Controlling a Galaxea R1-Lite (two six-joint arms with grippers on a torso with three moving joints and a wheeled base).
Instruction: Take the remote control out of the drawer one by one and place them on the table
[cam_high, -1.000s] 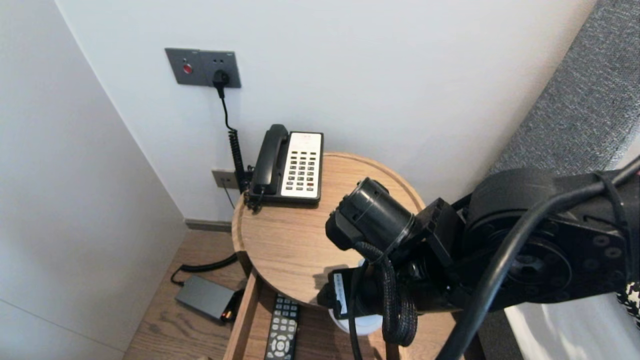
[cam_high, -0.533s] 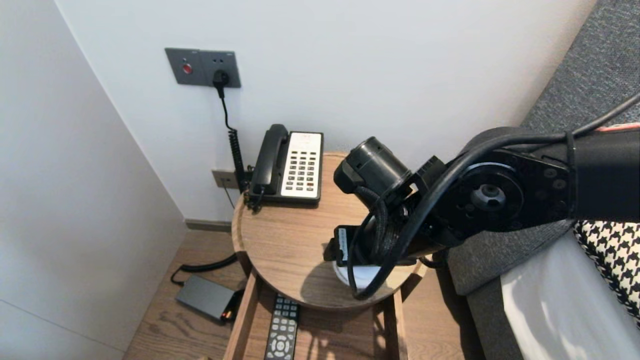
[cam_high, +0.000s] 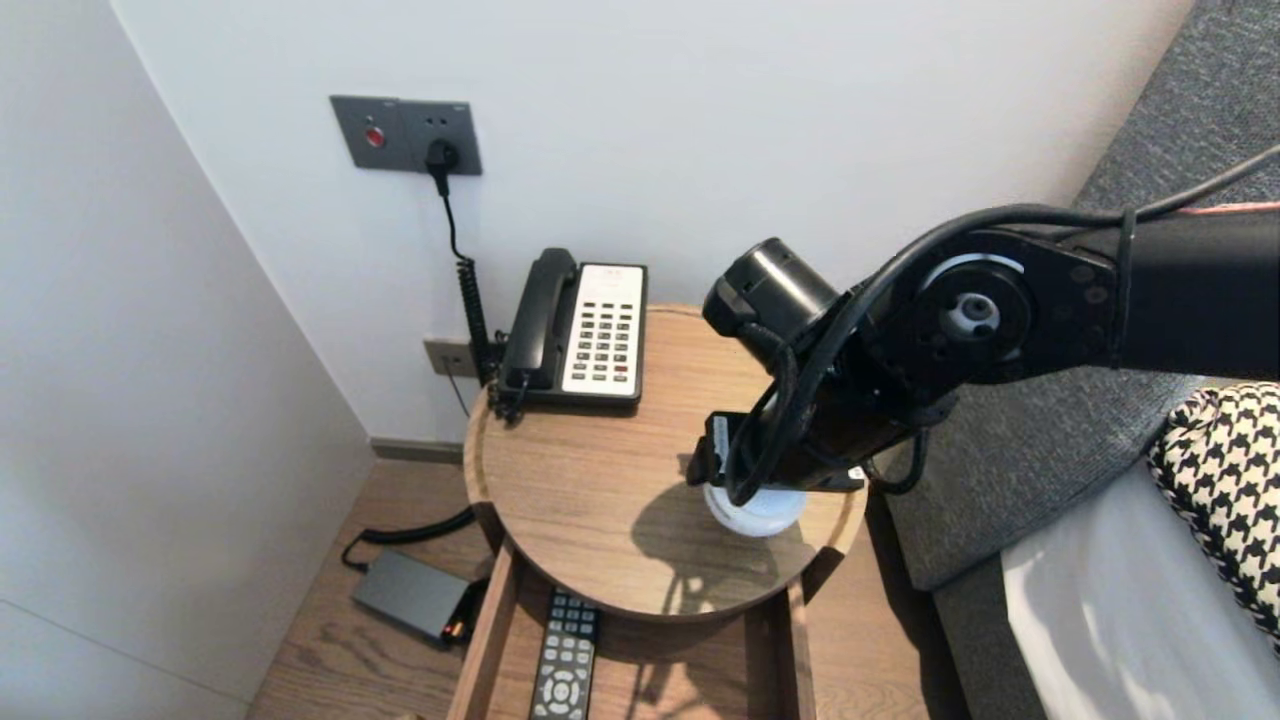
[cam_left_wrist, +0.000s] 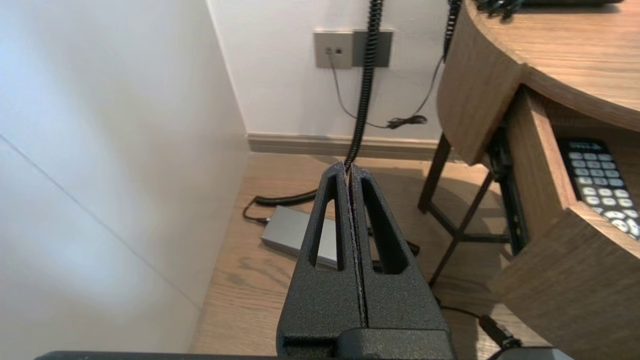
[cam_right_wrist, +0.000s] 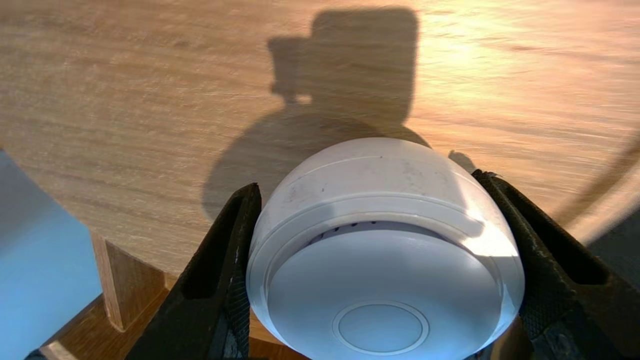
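My right gripper (cam_high: 760, 488) is shut on a white round domed device (cam_high: 755, 510), with one black finger (cam_right_wrist: 235, 235) on each side of it. The white device (cam_right_wrist: 385, 240) hangs low over the near right part of the round wooden table (cam_high: 580, 500) and casts a shadow on the top. Whether it touches the wood I cannot tell. My left gripper (cam_left_wrist: 348, 167) is shut on nothing, parked low beside the table over the wooden floor.
A black and white desk phone (cam_high: 580, 330) sits at the table's back edge, a grey box's coiled cord running past it to the wall socket (cam_high: 405, 133). A remote control (cam_high: 565, 670) lies in the open drawer (cam_high: 487, 640). The grey box (cam_high: 410, 595) lies on the floor. A grey headboard and bed stand at right.
My right arm has carried the white device from above the open drawer back and to the right, over the tabletop. The left arm has not moved.
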